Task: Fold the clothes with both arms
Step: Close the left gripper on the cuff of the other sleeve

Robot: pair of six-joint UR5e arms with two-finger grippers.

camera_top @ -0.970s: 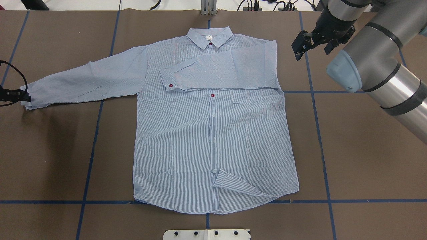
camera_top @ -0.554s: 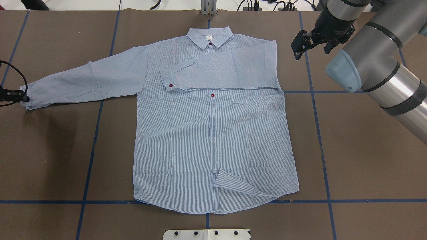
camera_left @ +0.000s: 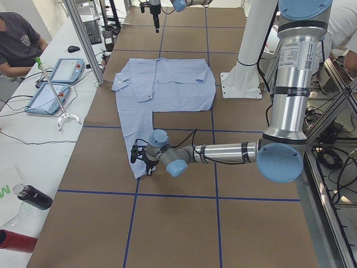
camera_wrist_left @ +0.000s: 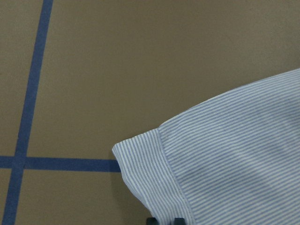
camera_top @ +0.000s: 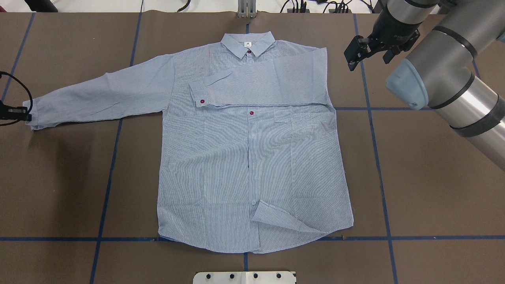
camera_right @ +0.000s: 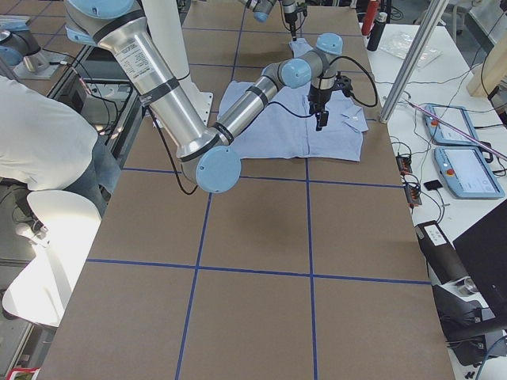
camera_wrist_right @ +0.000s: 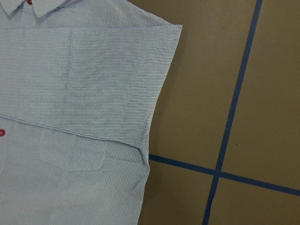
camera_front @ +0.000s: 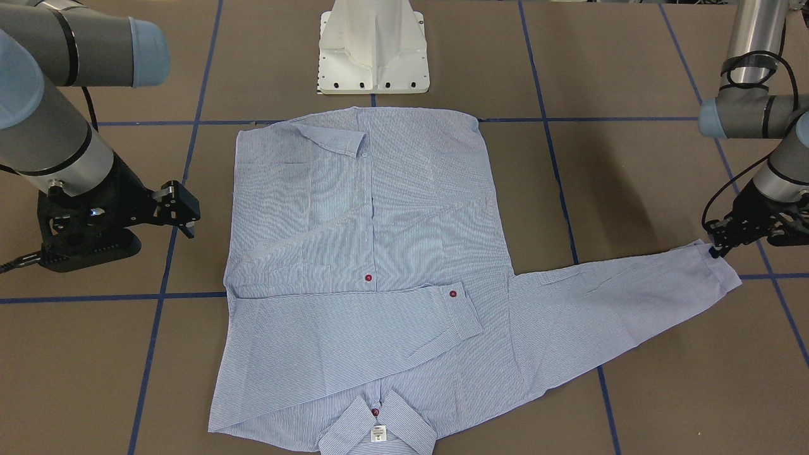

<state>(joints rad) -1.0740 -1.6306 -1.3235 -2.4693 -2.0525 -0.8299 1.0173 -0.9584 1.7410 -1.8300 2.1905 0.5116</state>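
Observation:
The light blue striped shirt (camera_top: 252,157) lies flat on the brown table, buttoned front up, with its collar (camera_top: 247,43) at the far side. One sleeve (camera_top: 260,85) is folded across the chest. The other sleeve (camera_top: 98,96) stretches out to the left. My left gripper (camera_top: 17,114) sits at that sleeve's cuff (camera_front: 717,268) and looks shut on its edge. In the left wrist view the cuff (camera_wrist_left: 154,173) runs down to the dark fingertips at the bottom edge. My right gripper (camera_top: 352,57) hovers open beside the shirt's folded shoulder (camera_wrist_right: 84,70), holding nothing.
A front hem corner (camera_top: 276,221) is flipped up. The white pedestal base (camera_front: 373,50) stands just behind the hem. Blue tape lines cross the table. People (camera_left: 17,39) sit at side tables that hold tablets (camera_left: 61,70) and bottles.
My left gripper has closed at the cuff. My right gripper still hovers beside the folded shoulder. The shirt body has not moved.

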